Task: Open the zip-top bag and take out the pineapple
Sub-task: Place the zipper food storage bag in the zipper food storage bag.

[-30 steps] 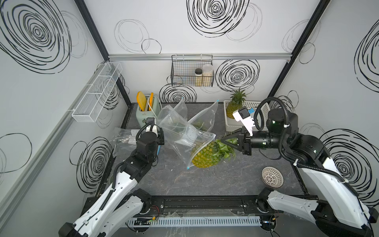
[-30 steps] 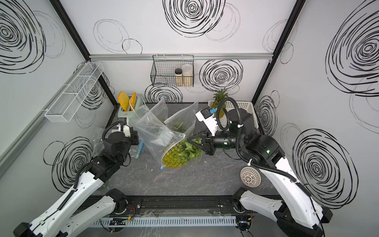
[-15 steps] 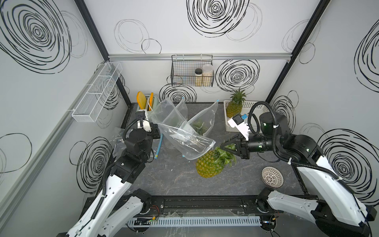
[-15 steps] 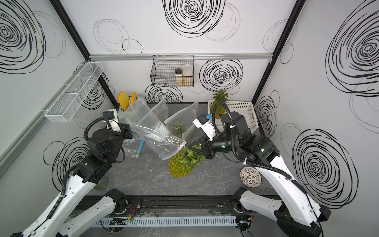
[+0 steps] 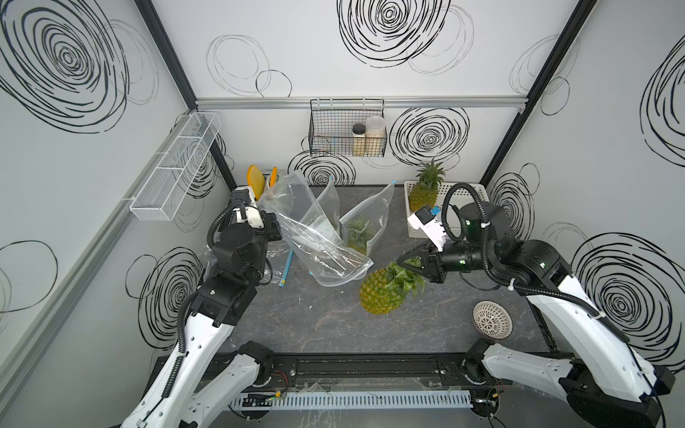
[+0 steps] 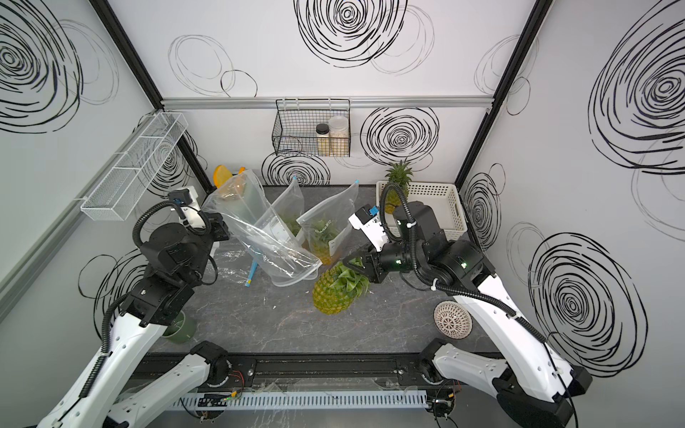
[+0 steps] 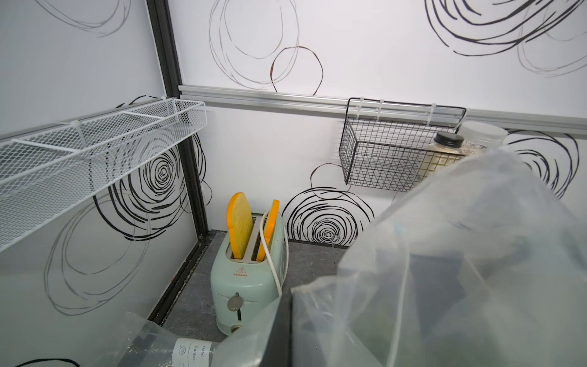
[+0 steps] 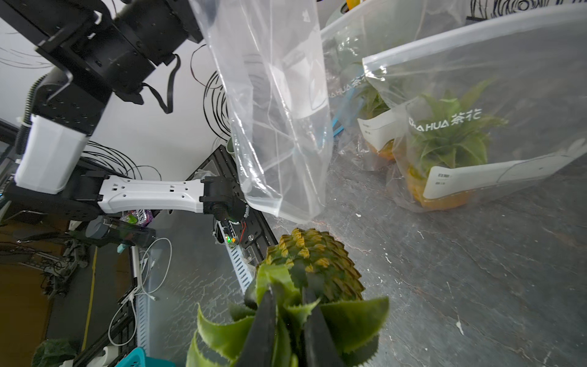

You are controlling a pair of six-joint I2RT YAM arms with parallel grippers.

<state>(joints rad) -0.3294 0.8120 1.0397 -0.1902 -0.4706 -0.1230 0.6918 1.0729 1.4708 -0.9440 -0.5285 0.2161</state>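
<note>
While the left arm (image 5: 222,296) rises from the front rail and folds toward the back, both top views show the left gripper (image 5: 273,231) pinched shut on the upper end of the zip-top bag (image 5: 318,237). The bag hangs slanted down toward the dark marbled table (image 5: 326,326). The right arm (image 5: 556,296) reaches in from the right with its forearm nearly level. The right gripper (image 5: 407,261) is clamped on the green crown of the pineapple (image 5: 378,296). This fruit lies wholly outside the bag, just beside its lower end, and is tilted. It is held clear of the table. Behind stand two more bags (image 5: 365,226) holding pineapples, and a white basket (image 5: 469,189) holding another. A woven bowl (image 5: 492,319) sits on the table near the right arm. White walls bear black spiral marks, and a wire basket (image 5: 333,148) with jars hangs on the back wall.

Left wrist view: clear bag film fills the near side, draped over one dark finger (image 7: 282,330). A mint toaster (image 7: 247,279) holding orange slices stands in the rear corner, beneath a white mesh shelf (image 7: 95,143).

Right wrist view: two dark fingers (image 8: 263,327) sit close together around the crown leaves, with the scaly fruit just beyond them. The bag's lower end hangs near the fruit, apart from it.
</note>
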